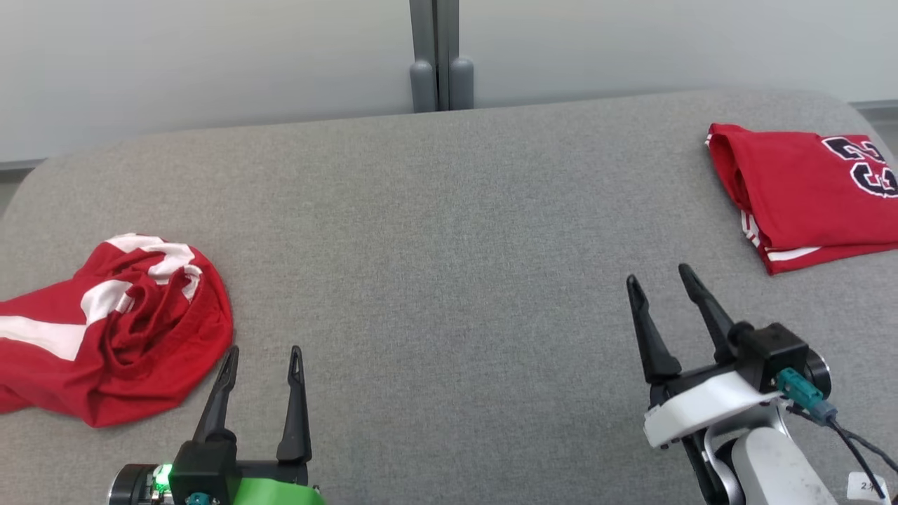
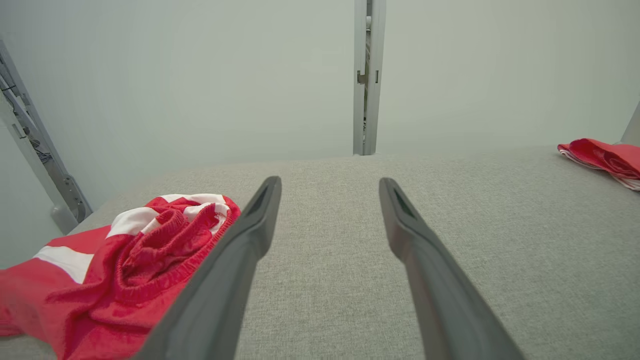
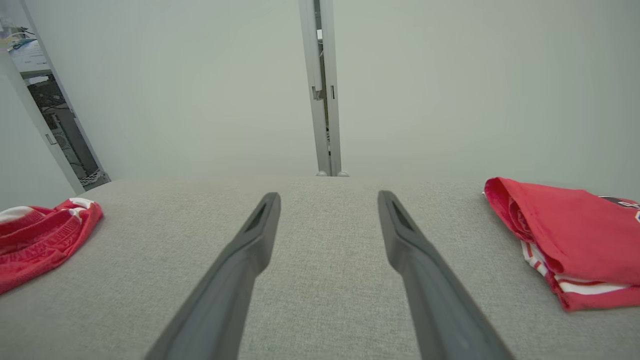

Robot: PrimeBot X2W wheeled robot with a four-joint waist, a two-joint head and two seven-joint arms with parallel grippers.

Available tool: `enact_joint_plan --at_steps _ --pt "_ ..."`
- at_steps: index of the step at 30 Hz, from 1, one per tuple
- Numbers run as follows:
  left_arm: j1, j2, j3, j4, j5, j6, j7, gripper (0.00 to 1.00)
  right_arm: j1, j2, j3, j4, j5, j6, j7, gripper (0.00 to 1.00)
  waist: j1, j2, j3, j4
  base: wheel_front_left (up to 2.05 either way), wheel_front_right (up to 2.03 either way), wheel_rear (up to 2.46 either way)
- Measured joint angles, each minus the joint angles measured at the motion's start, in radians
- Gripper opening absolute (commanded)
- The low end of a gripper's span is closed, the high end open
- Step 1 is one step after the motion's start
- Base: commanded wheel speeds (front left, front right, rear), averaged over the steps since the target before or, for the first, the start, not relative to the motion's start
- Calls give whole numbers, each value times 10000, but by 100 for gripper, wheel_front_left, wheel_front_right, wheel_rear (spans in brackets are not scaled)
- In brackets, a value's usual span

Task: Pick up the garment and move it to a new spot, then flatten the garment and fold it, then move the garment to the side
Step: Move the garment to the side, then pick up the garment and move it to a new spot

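Lying at the far left of the gray padded surface point(image 1: 449, 231), the crumpled garment point(image 1: 119, 330) is a red heap with white bands, and its left part runs off the edge of the head view. Its long axis goes roughly left to right across the surface. The bunched end with a gathered, ribbed hem is turned toward the middle of the surface and opens upward. The rest trails flatter toward the left edge.

Just right of that heap and nearer the robot, the left gripper point(image 1: 264, 354) hovers with its two dark fingers spread apart and nothing between them. Its left finger is close beside the cloth's near right edge, though whether it touches is hard to tell. In the left wrist view the fingers point across bare gray fabric toward a gray post point(image 1: 436, 56) on the pale wall behind.

Farther right, across a wide stretch of bare surface, the right gripper point(image 1: 659, 277) also stands with its jaws apart and empty, fingers angled slightly leftward.

At the far right lies a folded jersey point(image 1: 807, 196), red with white trim and black numerals. It lies flat, its folded edge faces left, and its long side runs out past the right edge, well apart from both grippers.
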State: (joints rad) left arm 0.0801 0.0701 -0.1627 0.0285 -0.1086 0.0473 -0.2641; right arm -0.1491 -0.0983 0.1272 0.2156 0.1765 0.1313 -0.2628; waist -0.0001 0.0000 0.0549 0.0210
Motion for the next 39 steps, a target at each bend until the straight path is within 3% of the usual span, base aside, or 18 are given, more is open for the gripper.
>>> enact_joint_plan --at_steps 18,39 --pt "905 -171 543 113 188 -211 0 100 1440 209 173 -267 -75 0 0 100 0 0 -1453 -55 0 0 0" --pt "1017 -190 685 397 372 -426 0 100 1713 380 111 -219 -25 0 0 100 0 0 -1504 -68 0 0 0"
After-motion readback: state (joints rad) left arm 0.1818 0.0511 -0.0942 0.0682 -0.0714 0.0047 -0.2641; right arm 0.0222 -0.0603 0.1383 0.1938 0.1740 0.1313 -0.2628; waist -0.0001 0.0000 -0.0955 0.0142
